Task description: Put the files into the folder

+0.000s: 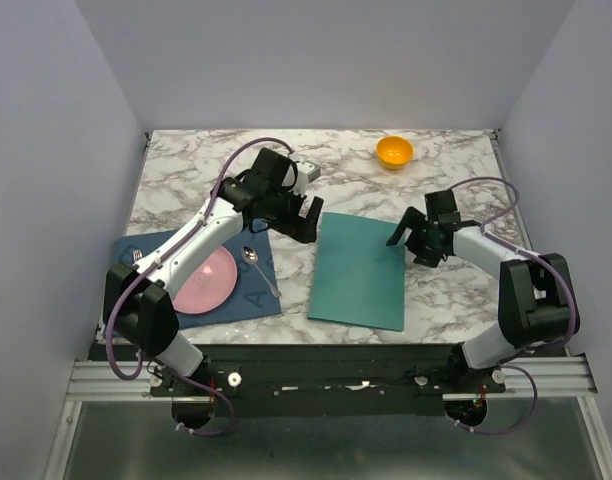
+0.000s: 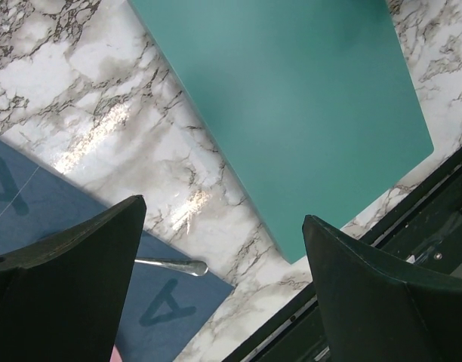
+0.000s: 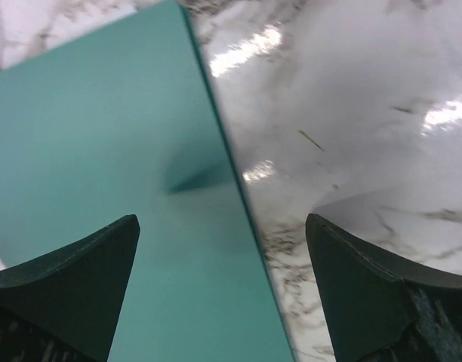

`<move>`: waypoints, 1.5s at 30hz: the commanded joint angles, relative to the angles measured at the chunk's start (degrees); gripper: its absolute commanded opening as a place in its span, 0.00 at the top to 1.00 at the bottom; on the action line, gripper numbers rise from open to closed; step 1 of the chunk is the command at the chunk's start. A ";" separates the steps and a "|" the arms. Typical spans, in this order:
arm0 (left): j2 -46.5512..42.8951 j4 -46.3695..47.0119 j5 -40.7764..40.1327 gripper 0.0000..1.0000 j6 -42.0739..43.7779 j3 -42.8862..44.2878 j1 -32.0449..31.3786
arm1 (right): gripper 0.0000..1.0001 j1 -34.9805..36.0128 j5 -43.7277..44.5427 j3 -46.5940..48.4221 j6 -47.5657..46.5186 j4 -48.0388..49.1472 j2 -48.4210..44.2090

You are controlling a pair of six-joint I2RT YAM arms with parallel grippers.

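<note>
Find the folder (image 1: 357, 272) shut and flat in the middle of the table (image 1: 186, 180), between both grippers. Expect thin, light, slick plastic, bendy when lifted; probably best pinched at the cover's free edge and peeled open, not gripped whole. Cannot tell its contents while shut, and can spot no files in any view. Note the left gripper (image 2: 223, 215) spread wide by the far-left corner, grasping nothing; the right gripper (image 3: 223, 219) likewise released, straddling the right edge. See nothing in the bowl (image 1: 394, 151) at the far side, nothing on the plate (image 1: 205, 279) on the mat (image 1: 261, 300).
</note>
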 commanded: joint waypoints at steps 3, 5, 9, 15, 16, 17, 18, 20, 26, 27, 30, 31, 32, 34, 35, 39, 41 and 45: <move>-2.99 0.90 -2.07 0.01 1.56 -1.82 0.85 | 0.00 1.73 -8.29 0.30 2.24 4.96 6.10; -3.43 0.99 -2.42 0.01 1.82 -2.09 1.11 | 0.00 2.78 -8.73 1.00 2.41 5.75 7.50; -4.13 1.08 -2.60 0.01 2.17 -3.14 2.08 | 0.00 4.89 -9.00 3.02 2.67 6.81 10.14; -6.50 2.05 -4.09 0.01 3.05 -4.90 3.66 | 0.00 5.51 -5.67 4.08 2.24 5.93 7.27; -7.03 1.87 -4.53 0.01 3.14 -4.90 3.67 | 0.00 5.60 -4.96 3.91 1.19 5.67 5.85; -7.29 1.78 -5.06 0.01 3.31 -4.90 3.75 | 0.00 5.60 -4.43 3.73 0.57 5.66 4.27; -7.56 1.70 -5.41 0.01 3.32 -4.64 3.75 | 0.00 5.69 -3.55 3.64 -0.39 5.58 2.17; -7.91 1.26 -6.64 0.01 3.40 -4.38 3.93 | 0.00 6.30 -2.93 3.56 -3.29 5.23 -4.07; -10.63 2.30 -6.47 0.01 5.59 -6.30 4.98 | 0.00 10.69 -4.33 3.73 -10.85 2.77 -18.84; -10.90 2.83 -6.64 0.01 6.12 -7.87 5.33 | 0.00 11.22 -6.51 3.73 -11.29 2.42 -19.99; -10.72 2.75 -6.99 0.01 8.06 -7.46 6.21 | 0.00 13.85 -8.81 2.33 -12.00 1.80 -24.12; -10.29 2.49 -7.17 0.01 8.15 -7.19 6.56 | 0.00 15.78 -8.47 1.80 -12.09 1.88 -25.09; -10.20 1.70 -7.34 0.01 8.41 -7.10 6.83 | 0.00 16.66 -8.29 1.36 -12.35 1.89 -26.23; -10.80 1.52 -7.43 0.01 8.41 -7.97 7.44 | 0.00 19.21 -7.33 0.40 -12.44 1.80 -28.61; -11.25 1.69 -7.43 0.01 8.59 -8.67 7.79 | 0.00 19.83 -7.24 0.04 -12.44 1.88 -29.31; -13.79 1.87 -8.57 0.01 9.12 -11.40 8.67 | 0.00 22.64 -5.93 -1.45 -12.00 1.80 -32.74; -14.94 1.52 -9.10 0.01 9.21 -11.76 9.20 | 0.00 24.14 -5.05 -1.72 -12.18 1.45 -34.32; -16.43 1.78 -8.49 0.01 8.68 -13.07 10.34 | 0.00 25.72 -2.76 -1.54 -12.62 -0.22 -35.82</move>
